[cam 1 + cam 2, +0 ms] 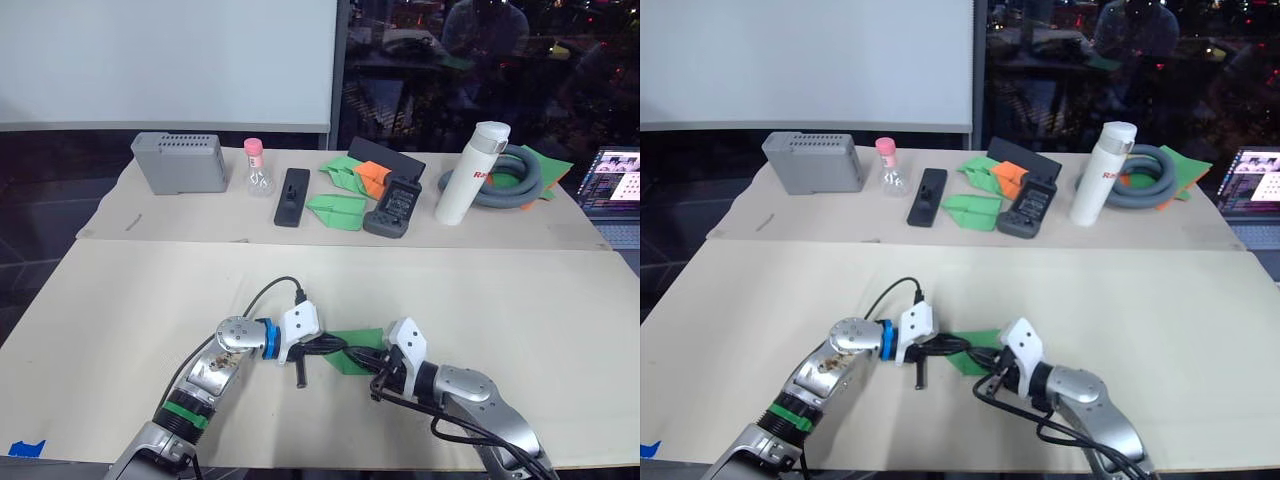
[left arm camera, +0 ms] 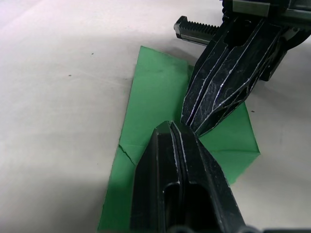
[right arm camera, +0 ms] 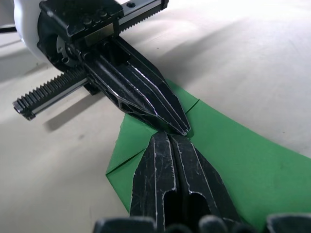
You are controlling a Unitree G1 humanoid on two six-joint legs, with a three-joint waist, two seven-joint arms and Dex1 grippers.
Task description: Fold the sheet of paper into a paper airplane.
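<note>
The sheet of paper (image 2: 155, 92) is bright green and lies flat on the tan table near its front edge, as a long creased wedge with folded corners. My left gripper (image 2: 170, 125) comes in from the left, shut, with its tip pressed down on the paper's middle. From the right, my right gripper (image 3: 170, 136) is also shut, its tip on the paper too. The two tips almost touch, nose to nose. In the head views the paper (image 1: 362, 337) shows between the two white wrists, partly hidden under the black fingers.
Along the back of the table stand a grey box (image 1: 180, 162), a pink-capped bottle (image 1: 256, 168), a black remote (image 1: 292, 196), small green darts (image 1: 336, 211), an orange dart (image 1: 372, 176), a black keypad device (image 1: 397, 208), a white flask (image 1: 472, 172) and a grey hose (image 1: 515, 180).
</note>
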